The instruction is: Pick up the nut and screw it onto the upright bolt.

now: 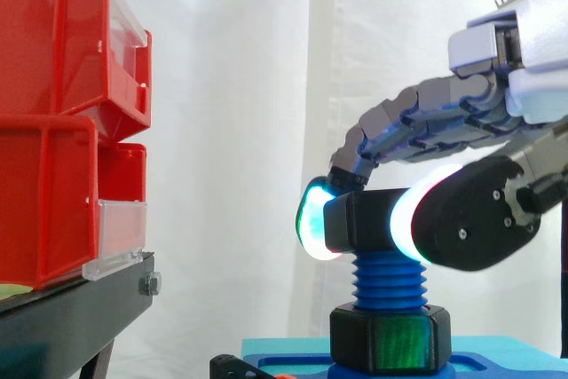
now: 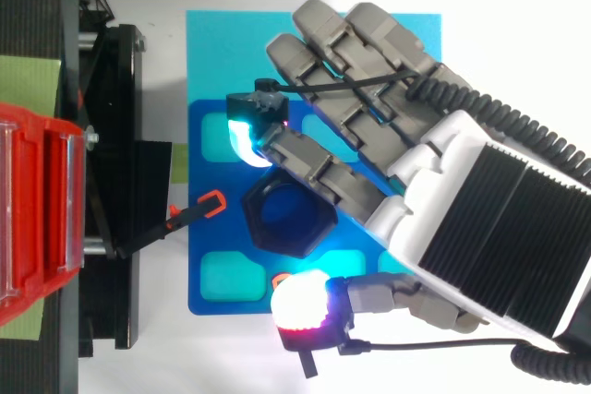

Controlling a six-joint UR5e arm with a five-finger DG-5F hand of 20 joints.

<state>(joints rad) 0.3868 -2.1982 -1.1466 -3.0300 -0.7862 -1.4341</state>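
Side view: hexagonal nut (image 1: 366, 219), threaded bolt (image 1: 389, 282)

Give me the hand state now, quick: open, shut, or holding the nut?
Hand: open. It is at the black nut on top of the blue bolt, but doesn't grip it.

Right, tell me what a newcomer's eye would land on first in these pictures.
First the hand at the right, its glowing pads spread open around a black nut. The nut sits at the top of an upright blue bolt with coarse threads, low in the middle of the side view. After that, the red bins stacked at the left edge.
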